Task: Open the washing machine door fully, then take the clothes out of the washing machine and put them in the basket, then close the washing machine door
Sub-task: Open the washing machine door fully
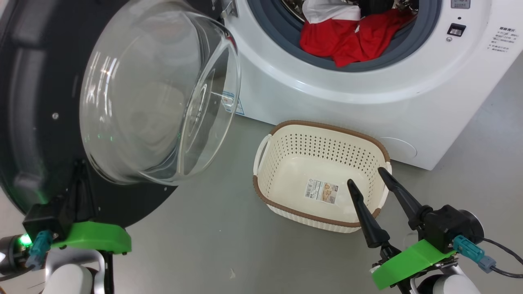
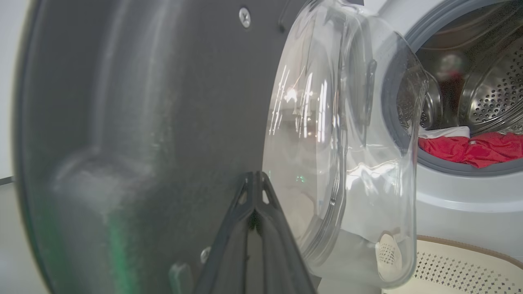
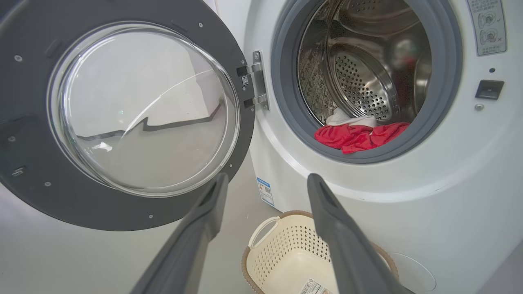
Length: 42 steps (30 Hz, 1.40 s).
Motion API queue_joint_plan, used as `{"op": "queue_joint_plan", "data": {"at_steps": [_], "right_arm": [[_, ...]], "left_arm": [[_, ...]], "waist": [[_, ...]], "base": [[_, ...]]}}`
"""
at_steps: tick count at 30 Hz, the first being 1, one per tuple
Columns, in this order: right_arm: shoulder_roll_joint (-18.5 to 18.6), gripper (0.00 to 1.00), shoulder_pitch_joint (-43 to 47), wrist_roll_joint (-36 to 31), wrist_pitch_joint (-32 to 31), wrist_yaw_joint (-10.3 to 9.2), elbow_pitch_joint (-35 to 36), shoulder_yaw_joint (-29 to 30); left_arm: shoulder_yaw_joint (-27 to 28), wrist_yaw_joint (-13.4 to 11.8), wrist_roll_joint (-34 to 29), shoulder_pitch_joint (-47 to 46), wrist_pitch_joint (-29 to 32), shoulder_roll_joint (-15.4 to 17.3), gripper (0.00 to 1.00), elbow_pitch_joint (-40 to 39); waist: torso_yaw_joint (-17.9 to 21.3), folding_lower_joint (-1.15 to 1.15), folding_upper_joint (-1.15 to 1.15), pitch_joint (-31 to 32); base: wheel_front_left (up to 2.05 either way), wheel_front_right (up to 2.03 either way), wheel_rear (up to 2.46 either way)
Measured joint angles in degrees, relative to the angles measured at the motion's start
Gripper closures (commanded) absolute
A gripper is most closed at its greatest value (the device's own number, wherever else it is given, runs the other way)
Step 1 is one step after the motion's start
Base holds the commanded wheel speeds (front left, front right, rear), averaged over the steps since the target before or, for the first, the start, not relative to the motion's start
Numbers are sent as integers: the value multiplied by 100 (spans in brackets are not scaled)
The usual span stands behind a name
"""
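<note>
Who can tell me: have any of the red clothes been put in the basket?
No, the basket holds just its paper label, while the clothes lie inside the washing machine.

floor [image 1: 196, 245]: smooth grey, evenly lit | wall [image 3: 229, 16]: plain white | debris: small pale scrap [image 1: 232, 273] on floor

No wording is legible. The washer [image 1: 327, 94] carries tiny printed lines [image 1: 503, 38] at upper right and a blue label [image 3: 265, 190] low down. The basket [image 1: 327, 127] floor bears a barcoded sticker [image 1: 321, 191], unreadable.
</note>
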<state>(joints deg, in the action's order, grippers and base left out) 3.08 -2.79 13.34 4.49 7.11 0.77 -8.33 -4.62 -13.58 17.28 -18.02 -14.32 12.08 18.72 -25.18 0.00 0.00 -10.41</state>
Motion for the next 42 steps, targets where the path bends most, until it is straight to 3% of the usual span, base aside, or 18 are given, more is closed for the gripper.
{"op": "queue_joint_plan", "data": {"at_steps": [13,42], "right_arm": [[0,0,-32,-102,-100,0,99,5],[2,0,-103,-288,-334,1,248,-2]], "left_arm": [[319,9,10,-258,-23,100,100,344],[1079,359,-331,-924,-38,136,100,1430]], "waist": [[18,0,0,-95],[-11,0,0,-249]], "base": [[0,0,0],[0,0,0]]}}
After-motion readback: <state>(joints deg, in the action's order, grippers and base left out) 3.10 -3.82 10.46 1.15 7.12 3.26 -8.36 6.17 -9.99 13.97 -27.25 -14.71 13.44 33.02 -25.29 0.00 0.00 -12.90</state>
